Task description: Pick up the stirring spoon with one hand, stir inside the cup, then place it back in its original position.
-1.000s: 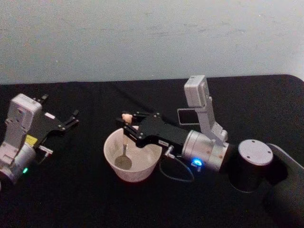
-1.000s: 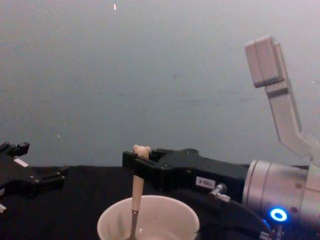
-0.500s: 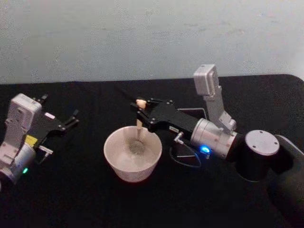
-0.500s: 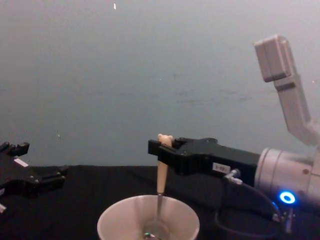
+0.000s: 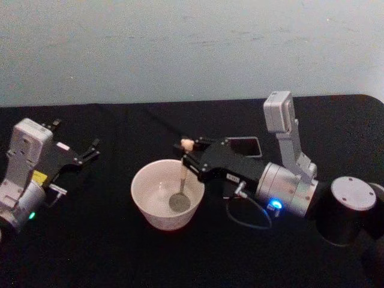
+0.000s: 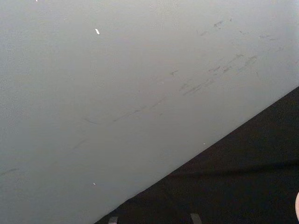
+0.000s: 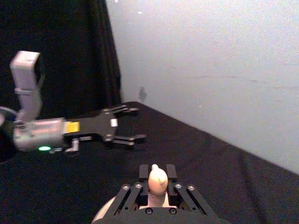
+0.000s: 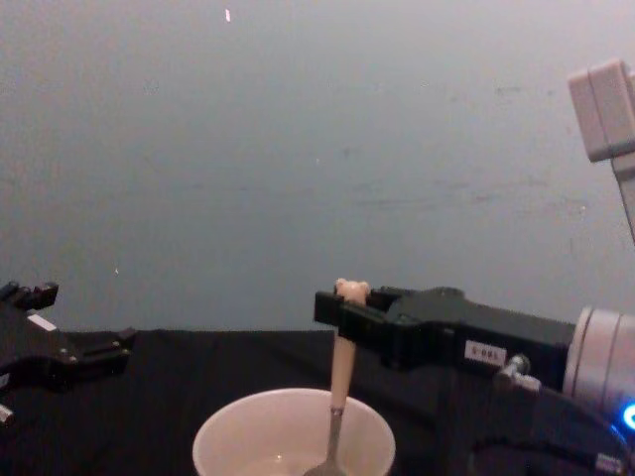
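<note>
The cream-white cup (image 5: pixel 157 183) stands on the black table, a little left of centre. My right gripper (image 5: pixel 188 152) reaches in from the right and is shut on the stirring spoon (image 5: pixel 182 180) just below its bear head. The spoon stands nearly upright, its greyish bowl end low inside the right part of the cup. From the chest, the spoon (image 8: pixel 339 372) drops from the right gripper (image 8: pixel 343 307) into the cup (image 8: pixel 238 431). The bear head (image 7: pixel 158 178) sits between the right fingers in the right wrist view. My left gripper (image 5: pixel 91 150) rests open at the left.
A dark grey square holder (image 5: pixel 242 146) stands behind the right gripper's body, towards the table's back. The black cloth (image 5: pixel 90 246) stretches bare in front of the cup. A pale wall rises behind the table. The left gripper (image 7: pixel 125 125) lies well left of the cup.
The right gripper has carried the spoon around inside the cup, from its left part past the far side to its right part. The left arm has stayed still.
</note>
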Tool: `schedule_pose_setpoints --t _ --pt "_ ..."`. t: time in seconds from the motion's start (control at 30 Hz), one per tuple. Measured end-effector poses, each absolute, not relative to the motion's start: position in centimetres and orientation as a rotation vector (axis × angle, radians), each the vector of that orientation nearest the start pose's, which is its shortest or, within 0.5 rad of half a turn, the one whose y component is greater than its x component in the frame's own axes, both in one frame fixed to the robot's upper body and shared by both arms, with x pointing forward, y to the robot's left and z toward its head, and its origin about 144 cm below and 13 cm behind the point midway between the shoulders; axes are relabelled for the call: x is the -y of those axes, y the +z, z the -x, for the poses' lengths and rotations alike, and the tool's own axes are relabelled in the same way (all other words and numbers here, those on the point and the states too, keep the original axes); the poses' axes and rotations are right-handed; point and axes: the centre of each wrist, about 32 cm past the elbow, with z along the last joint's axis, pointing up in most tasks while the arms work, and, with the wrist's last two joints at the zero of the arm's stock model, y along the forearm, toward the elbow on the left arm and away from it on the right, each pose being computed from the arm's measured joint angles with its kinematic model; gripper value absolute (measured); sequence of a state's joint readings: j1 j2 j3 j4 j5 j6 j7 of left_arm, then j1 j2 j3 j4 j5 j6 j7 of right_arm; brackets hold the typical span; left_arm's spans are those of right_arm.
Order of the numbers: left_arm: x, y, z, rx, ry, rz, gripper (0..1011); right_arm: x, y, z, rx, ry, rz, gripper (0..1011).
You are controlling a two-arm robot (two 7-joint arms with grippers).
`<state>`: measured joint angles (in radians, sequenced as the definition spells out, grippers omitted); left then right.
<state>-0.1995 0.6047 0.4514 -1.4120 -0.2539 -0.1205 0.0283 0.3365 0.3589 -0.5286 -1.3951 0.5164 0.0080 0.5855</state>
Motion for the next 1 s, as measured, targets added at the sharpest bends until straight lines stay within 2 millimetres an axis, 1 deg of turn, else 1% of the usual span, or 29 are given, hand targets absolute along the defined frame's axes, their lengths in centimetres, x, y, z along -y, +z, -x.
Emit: schedule_pose_setpoints --t 0.2,0.37,0.47,0.7,0.8,0.9,1.0 --pt "-31.0 114.0 -48.9 0.285 1.248 -0.304 1001 19.1 116.2 -51.0 -0.095 -0.518 -0.006 212" --pt "-31.0 114.0 -48.9 0.285 1.248 -0.304 1001 18.0 115.8 -51.1 -0.107 -0.504 -0.007 212" --pt "-31.0 114.0 -48.9 0.285 1.248 -0.305 1001 17.1 115.6 -51.7 -0.109 -0.515 -0.017 212" --pt "-31.0 114.0 -48.9 0.285 1.248 -0.304 1001 16.1 115.4 -53.1 -0.094 -0.561 -0.027 212" --pt "-31.0 114.0 -48.9 0.285 1.248 -0.304 1001 16.1 115.4 -54.0 -0.082 -0.600 -0.026 212" --pt "-31.0 114.0 -48.9 0.285 1.248 -0.304 1001 16.4 115.4 -54.3 -0.076 -0.621 -0.023 212" --pt "-31.0 114.0 -48.9 0.285 1.248 -0.304 1001 17.2 115.5 -54.7 -0.066 -0.647 -0.017 212"
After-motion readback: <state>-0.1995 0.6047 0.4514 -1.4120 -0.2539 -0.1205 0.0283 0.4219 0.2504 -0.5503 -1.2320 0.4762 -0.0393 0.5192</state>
